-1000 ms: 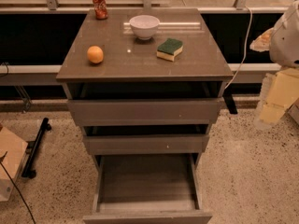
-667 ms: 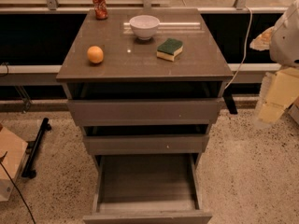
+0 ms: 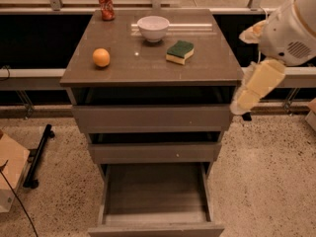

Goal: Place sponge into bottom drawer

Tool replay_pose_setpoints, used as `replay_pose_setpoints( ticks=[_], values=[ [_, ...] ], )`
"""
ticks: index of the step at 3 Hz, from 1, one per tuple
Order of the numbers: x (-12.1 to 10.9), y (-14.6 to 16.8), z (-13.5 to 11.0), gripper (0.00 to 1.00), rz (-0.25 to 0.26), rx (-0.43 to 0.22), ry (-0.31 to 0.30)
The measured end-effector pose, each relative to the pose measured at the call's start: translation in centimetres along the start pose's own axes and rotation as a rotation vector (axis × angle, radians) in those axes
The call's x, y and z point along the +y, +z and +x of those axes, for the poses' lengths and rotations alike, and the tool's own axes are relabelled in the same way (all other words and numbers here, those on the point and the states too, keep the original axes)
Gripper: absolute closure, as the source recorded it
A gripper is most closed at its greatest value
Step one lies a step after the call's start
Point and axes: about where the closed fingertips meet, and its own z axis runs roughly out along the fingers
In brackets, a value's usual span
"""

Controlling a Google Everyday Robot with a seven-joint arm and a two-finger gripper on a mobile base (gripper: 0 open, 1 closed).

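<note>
The sponge, dark green on top with pale yellow foam beneath, lies on the cabinet top, right of centre. The bottom drawer is pulled far out, and its flat floor is bare. My gripper, with pale yellow pads, hangs below the white arm just off the cabinet's right edge. It is to the right of the sponge and higher than it, and it touches nothing.
An orange, a white bowl and a red can also stand on the cabinet top. The top drawer and middle drawer are slightly pulled out. A cardboard box and a black stand lie on the floor at left.
The arm and gripper have moved left, closer to the cabinet's right edge. The sponge and the drawers have not moved.
</note>
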Motion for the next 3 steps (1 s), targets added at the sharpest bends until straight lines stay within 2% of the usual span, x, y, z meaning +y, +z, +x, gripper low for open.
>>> replay_pose_setpoints(
  ticks=[1,2,3],
  values=[
    [-3.0,2.4,-2.2,0.00,-0.008,-0.128,0.024],
    [-6.9,5.1,-3.8,0.00,-0.025,-0.190,0.030],
    [-6.8,5.1,-3.9,0.00,-0.026,-0.190,0.030]
  ],
)
